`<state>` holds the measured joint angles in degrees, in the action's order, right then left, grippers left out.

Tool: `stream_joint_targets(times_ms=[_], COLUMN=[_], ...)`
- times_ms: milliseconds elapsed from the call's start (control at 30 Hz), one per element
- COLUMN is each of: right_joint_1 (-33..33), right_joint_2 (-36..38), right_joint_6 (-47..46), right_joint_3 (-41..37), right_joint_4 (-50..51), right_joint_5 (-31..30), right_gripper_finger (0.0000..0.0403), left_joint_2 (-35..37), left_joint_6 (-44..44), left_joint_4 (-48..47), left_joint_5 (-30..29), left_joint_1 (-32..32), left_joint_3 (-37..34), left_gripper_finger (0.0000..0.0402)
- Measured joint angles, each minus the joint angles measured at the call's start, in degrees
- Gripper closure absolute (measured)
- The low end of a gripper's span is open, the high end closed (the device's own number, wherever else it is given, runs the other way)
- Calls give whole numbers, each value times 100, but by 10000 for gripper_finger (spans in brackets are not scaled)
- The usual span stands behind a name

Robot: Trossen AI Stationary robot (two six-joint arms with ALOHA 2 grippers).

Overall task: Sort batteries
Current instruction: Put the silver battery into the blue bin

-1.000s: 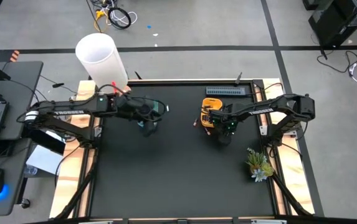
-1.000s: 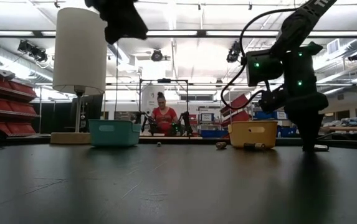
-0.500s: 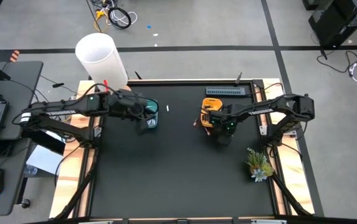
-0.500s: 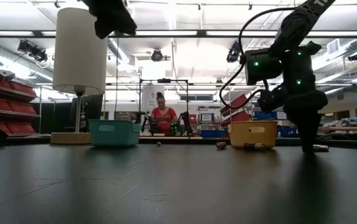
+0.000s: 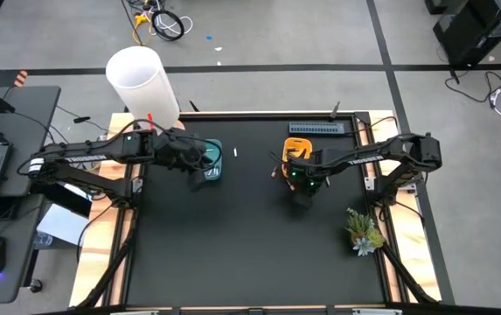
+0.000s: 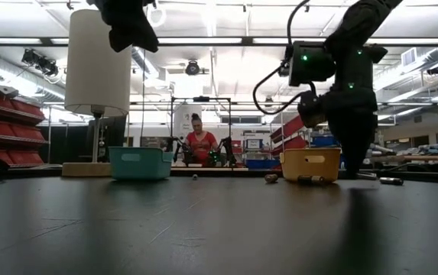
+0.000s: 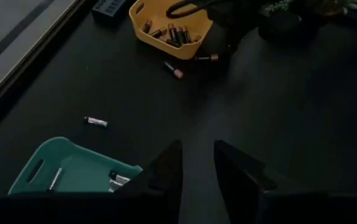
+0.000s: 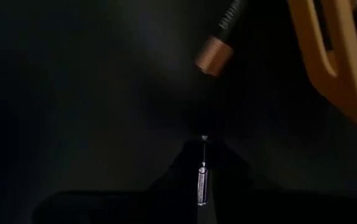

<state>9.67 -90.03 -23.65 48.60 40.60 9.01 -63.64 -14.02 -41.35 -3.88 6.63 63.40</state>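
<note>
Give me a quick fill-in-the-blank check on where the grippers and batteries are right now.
1. Behind the right gripper's fingers lies a ____ battery.
2. The dark batteries lie in the ____ tray.
3. The left gripper hangs open above the ____ tray.

Missing words: silver; yellow; teal.

Small thin batteries lie on a dark bench. Several dark ones with copper ends [image 7: 169,32] lie jumbled in a yellow tray [image 7: 139,14] at the far right. Two more copper-ended ones [image 7: 174,70] lie loose on the bench just beside that tray. A silvery one [image 7: 95,121] lies alone on the bench between the trays. Three silvery ones [image 7: 119,180] lie in a teal tray [image 7: 38,171] at the far left. Another silvery one [image 8: 202,185] lies on the bench behind the right gripper's fingers.
</note>
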Motion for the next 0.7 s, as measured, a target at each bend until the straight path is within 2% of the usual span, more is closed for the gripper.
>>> stream_joint_targets(times_ms=[267, 400, 567, 700], right_joint_1=[-331, -511, -616, -417], right_joint_2=[40, 40, 44, -30], right_joint_6=[-561, -969, -1049, -816], right_joint_3=[13, 32, 464, 940], right_joint_4=[-512, -1177, -1842, -2459], right_joint_5=[166, 282, 98, -70], right_gripper_finger=[378, 380, 379, 379], left_joint_2=[1, 2, 141, 458], left_joint_6=[-16, -17, -262, -450], left_joint_4=[-56, -54, -51, -11], left_joint_5=[194, 221, 129, -34], left_joint_1=[0, 0, 0, -2], left_joint_3=[0, 0, 0, 2], left_gripper_finger=[298, 298, 298, 298])
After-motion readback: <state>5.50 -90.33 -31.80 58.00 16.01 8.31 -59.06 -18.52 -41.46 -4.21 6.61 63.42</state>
